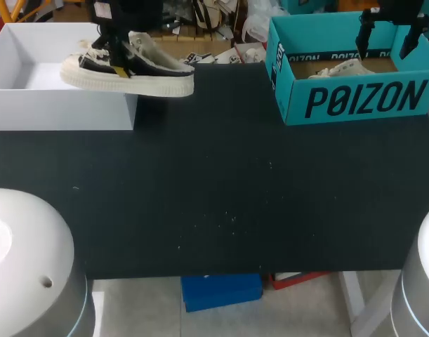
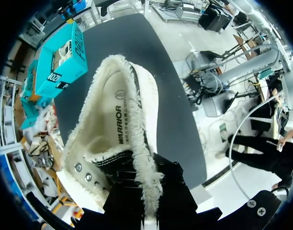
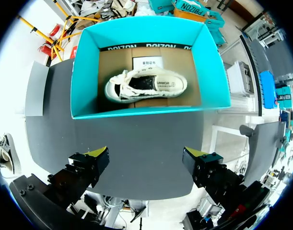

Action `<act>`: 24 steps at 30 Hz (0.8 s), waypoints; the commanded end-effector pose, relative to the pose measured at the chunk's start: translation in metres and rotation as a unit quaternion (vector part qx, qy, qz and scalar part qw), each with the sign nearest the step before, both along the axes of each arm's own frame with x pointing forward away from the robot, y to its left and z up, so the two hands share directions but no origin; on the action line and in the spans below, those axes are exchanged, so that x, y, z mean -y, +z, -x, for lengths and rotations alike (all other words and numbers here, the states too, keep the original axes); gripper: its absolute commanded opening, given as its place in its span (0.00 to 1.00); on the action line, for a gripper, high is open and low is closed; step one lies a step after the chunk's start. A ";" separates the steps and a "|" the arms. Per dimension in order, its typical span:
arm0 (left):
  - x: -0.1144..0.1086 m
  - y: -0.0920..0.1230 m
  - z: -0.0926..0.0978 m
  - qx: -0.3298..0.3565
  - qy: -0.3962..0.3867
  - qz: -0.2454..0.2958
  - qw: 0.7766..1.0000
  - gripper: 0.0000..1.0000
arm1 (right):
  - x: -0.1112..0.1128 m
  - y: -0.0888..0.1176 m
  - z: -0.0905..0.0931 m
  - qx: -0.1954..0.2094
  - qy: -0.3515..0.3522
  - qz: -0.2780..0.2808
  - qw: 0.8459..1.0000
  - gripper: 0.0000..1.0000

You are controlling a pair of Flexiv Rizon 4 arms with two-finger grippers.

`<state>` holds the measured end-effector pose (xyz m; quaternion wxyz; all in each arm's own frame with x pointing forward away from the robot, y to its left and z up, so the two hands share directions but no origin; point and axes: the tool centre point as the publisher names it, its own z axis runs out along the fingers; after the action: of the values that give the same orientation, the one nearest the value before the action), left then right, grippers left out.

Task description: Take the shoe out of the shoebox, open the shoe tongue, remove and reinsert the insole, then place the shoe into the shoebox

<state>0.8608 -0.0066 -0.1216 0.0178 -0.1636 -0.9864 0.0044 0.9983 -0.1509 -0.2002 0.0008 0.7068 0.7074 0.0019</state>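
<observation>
Two boxes sit along the far edge of the black bench (image 1: pixel 214 196): an open white cardboard box (image 1: pixel 60 109) at 10 o'clock and a teal cardboard shoebox (image 1: pixel 368 98) at 2 o'clock. The bench between them and the whole near half is open surface.

The left pincer (image 1: pixel 119 64) is pinching a cream-and-black canvas sneaker with frayed trim (image 1: pixel 140 76) by its side wall near the eyelets. It's held off the bench, sole roughly level, straddling the white box's right wall. One end is over the box and the other overhangs the bench toward 3 o'clock. In the left wrist view the sneaker's opening faces the camera and the insole is seated inside.

The teal shoebox holds a second cream sneaker (image 3: pixel 146 86), upright on the brown card floor, roughly centred and clear of the walls.

The right pincer (image 3: pixel 147 154) hangs above the teal shoebox, fingers spread wide, touching nothing.
</observation>
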 end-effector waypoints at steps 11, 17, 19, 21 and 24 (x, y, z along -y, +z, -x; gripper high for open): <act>-0.001 -0.046 0.027 0.240 0.048 -0.037 0.969 0.00 | 0.000 0.000 0.000 -0.001 0.000 0.000 1.000 1.00; 0.018 -0.072 0.028 0.229 0.052 -0.021 0.972 0.00 | 0.000 0.000 0.000 -0.001 0.000 0.000 1.000 1.00; 0.028 -0.083 0.029 0.229 0.050 -0.023 0.972 0.00 | 0.000 0.000 0.000 -0.001 0.000 0.000 1.000 1.00; 0.038 -0.097 0.030 0.222 0.044 -0.022 0.974 0.00 | 0.000 0.000 0.000 -0.001 0.000 0.000 1.000 1.00; 0.053 -0.120 0.029 0.215 0.051 -0.018 0.975 0.00 | 0.000 0.000 0.000 -0.001 0.000 0.000 1.000 1.00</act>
<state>0.8267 -0.0481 -0.2148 -0.1574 -0.1098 -0.9803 -0.0475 0.9983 -0.1509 -0.2002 0.0009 0.7068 0.7074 0.0019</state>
